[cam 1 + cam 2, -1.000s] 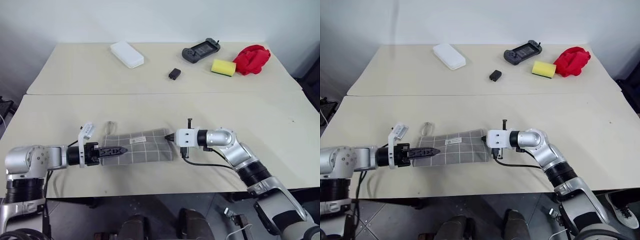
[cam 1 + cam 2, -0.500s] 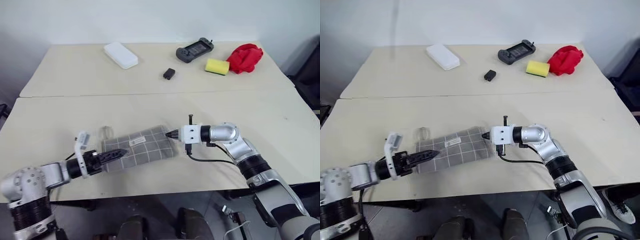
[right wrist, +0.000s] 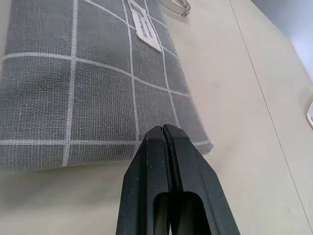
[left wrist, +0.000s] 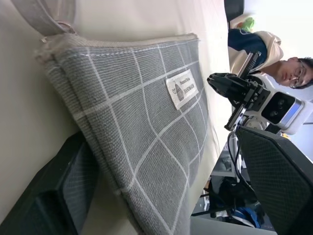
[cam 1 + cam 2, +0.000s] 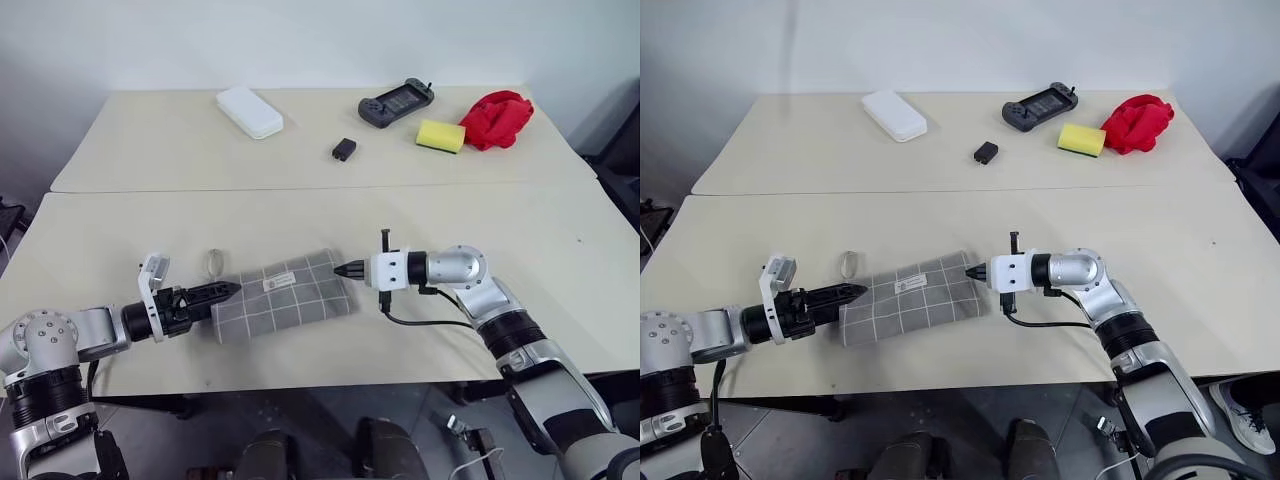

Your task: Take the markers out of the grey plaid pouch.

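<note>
The grey plaid pouch lies flat near the table's front edge, with its white label patch facing up and its beige loop at its left end. The markers are hidden. My left gripper is open at the pouch's left end. In the left wrist view its two fingers stand wide apart with that end of the pouch between them. My right gripper is shut with nothing in it. Its tip is at the right end of the pouch.
At the back of the table lie a white box, a black game controller, a small black block, a yellow sponge and a red cloth. A seam crosses the tabletop. A person shows in the left wrist view.
My left gripper has drawn back leftward from over the pouch to its left end and has rolled. The right gripper stays shut by the right end. The head camera has shifted.
</note>
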`<state>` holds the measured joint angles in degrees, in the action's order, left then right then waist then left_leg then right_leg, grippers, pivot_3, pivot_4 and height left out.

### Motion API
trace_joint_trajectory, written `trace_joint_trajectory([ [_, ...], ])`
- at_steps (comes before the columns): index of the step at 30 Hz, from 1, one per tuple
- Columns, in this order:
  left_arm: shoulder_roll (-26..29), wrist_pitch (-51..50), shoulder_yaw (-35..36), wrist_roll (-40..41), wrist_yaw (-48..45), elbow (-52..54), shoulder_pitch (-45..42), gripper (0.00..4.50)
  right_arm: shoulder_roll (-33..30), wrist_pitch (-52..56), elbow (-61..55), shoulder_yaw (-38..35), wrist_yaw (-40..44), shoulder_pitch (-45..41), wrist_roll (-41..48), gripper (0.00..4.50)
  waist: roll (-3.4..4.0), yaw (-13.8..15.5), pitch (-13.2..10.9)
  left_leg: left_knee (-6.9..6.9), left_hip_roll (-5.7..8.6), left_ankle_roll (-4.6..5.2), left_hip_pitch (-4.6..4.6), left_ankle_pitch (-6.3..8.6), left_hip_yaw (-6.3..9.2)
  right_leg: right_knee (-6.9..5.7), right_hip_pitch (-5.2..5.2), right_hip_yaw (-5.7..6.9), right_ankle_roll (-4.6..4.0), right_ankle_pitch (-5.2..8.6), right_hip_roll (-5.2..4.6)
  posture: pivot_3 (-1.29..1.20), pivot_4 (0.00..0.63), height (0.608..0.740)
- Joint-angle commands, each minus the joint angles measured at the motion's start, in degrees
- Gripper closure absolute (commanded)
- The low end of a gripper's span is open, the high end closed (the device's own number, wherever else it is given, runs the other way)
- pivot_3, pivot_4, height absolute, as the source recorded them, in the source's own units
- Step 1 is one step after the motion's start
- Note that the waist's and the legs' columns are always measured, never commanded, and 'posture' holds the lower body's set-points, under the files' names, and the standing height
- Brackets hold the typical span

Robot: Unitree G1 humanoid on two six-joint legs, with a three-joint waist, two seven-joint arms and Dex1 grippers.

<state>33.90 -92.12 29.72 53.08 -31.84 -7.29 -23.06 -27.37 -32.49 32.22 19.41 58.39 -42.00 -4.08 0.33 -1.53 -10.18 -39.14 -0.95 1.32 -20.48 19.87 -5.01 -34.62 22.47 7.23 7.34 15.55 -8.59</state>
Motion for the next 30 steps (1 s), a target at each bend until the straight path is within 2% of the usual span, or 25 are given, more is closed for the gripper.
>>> trace_joint_trajectory([
  [1,-0.59,-0.38,-2.95,-0.09,2.14,-1.3,1.31,0.37,-0.54,-0.37,-1.44,-1.72,-0.44,0.33,0.9,4.5,0.0,-0.03,0.0,0.0,0.0,0.0,0.01,0.0,-0.01,0.0,0.0,-0.02,0.0,0.0,0.0,0.0,0.15,0.74],
  [7,-1.64,-0.38,-3.02,2.72,3.33,-1.84,1.86,1.86,-0.38,-0.08,-1.49,-1.78,-0.94,0.46,0.81,4.5,0.0,-0.1,0.0,0.03,-0.01,-0.01,0.01,0.01,-0.04,0.01,0.03,-0.04,0.0,0.0,0.01,0.0,0.15,0.74],
  [14,-3.16,-0.38,-1.93,3.72,5.04,-2.45,0.93,3.86,-0.33,0.56,-2.62,-1.97,-0.96,1.09,1.49,4.5,0.0,-0.03,-0.01,0.04,-0.02,-0.01,0.02,0.01,-0.06,0.01,0.04,-0.05,0.0,0.0,0.01,0.0,0.15,0.74],
  [16,-4.03,-0.38,-1.08,4.31,4.69,-1.58,0.82,4.45,-1.33,2.01,-5.23,-2.94,0.77,2.54,4.1,4.5,0.0,0.12,-0.01,0.03,-0.02,-0.01,0.03,0.0,-0.06,0.0,0.02,-0.05,0.0,0.0,0.01,0.0,0.15,0.74],
  [19,-5.7,1.88,0.57,4.25,4.64,0.02,0.49,4.45,-2.53,4.63,-8.55,-5.23,1.87,4.38,7.48,4.5,0.0,0.38,-0.01,0.03,0.02,-0.01,0.04,0.0,-0.05,-0.01,0.01,-0.06,0.0,0.0,-0.04,0.0,0.15,0.74],
  [21,-6.05,11.08,-0.66,3.3,0.17,4.19,1.25,4.45,-3.66,12.77,-13.68,-8.1,5.01,6.74,15.16,4.5,-0.02,0.51,-0.03,0.03,0.02,0.0,0.02,0.0,-0.05,0.02,0.02,-0.06,0.01,0.0,-0.04,0.0,0.15,0.74],
  [23,-5.98,25.21,-1.75,0.55,-7.7,9.3,1.24,4.5,-7.18,24.74,-19.65,-12.73,8.43,9.79,24.71,4.1,-0.16,0.8,-0.12,0.03,-0.02,-0.01,-0.03,0.01,-0.04,0.05,0.04,-0.03,0.0,0.0,-0.01,0.0,0.15,0.74],
  [25,-6.07,36.93,-3.45,-2.87,-13.21,12.47,0.78,4.5,-10.04,30.62,-21.7,-16.75,8.54,11.44,28.46,3.59,-0.23,1.08,-0.16,0.0,-0.08,-0.03,-0.21,0.02,-0.01,0.13,0.16,0.02,-0.01,-0.01,0.03,0.0,0.15,0.74],
  [29,-7.12,57.2,-10.05,-13.45,-16.97,13.44,-1.07,4.5,-14.02,36.28,-21.63,-21.35,9.41,13.46,30.78,2.29,-0.23,1.41,-0.16,0.05,-0.06,-0.02,-0.27,0.06,-0.14,0.32,0.21,0.06,-0.01,-0.02,0.03,0.0,0.15,0.74],
  [30,-6.73,67.76,-15.14,-21.16,-18.23,12.59,-1.53,4.5,-15.3,38.0,-19.75,-23.27,8.98,13.52,31.2,1.98,-0.23,1.44,-0.16,0.05,-0.05,-0.01,-0.28,0.06,-0.16,0.32,0.21,0.07,0.0,-0.02,0.04,0.0,0.15,0.74],
])
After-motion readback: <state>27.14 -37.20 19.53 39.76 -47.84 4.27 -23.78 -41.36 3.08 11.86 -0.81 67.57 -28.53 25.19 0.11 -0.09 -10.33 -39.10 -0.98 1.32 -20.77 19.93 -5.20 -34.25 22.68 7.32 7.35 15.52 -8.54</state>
